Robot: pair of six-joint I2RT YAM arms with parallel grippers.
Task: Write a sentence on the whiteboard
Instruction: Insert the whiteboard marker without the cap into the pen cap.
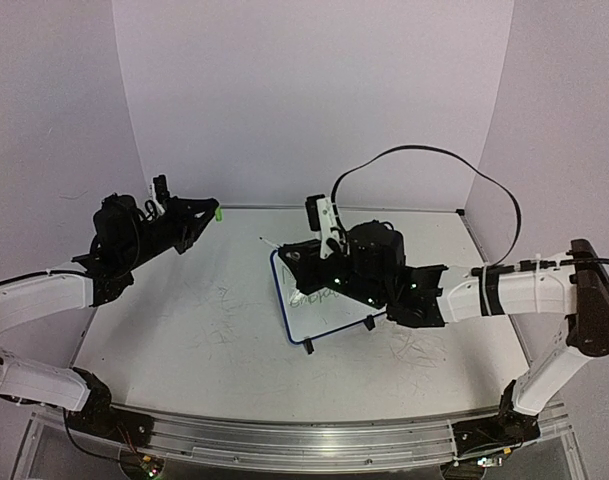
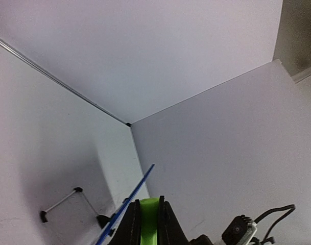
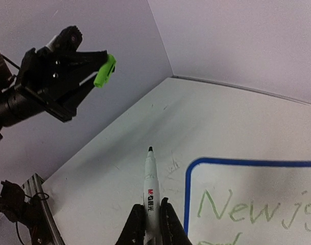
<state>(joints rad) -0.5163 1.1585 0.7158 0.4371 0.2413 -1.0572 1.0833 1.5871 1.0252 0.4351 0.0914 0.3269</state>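
The whiteboard (image 1: 296, 312), white with a dark blue rim (image 3: 187, 194), lies mid-table, partly under my right arm. The sentence (image 3: 247, 206) shows in thin green letters; the right wrist view takes in only "New jo" and the start of a second line. My right gripper (image 3: 152, 204) is shut on a white marker (image 3: 151, 178), uncapped, its dark tip just left of the board's corner and above the tabletop. My left gripper (image 1: 209, 212) hovers at the far left, shut on the marker's green cap (image 2: 149, 219). From the right wrist the cap (image 3: 105, 70) sticks out past the left fingertips.
White walls close the table at the back and both sides. The tabletop (image 1: 204, 320) carries faint grey scribbles. A black cable (image 1: 424, 152) arcs over the right arm. The board's blue edge (image 2: 129, 201) runs close beside the left fingers in the left wrist view.
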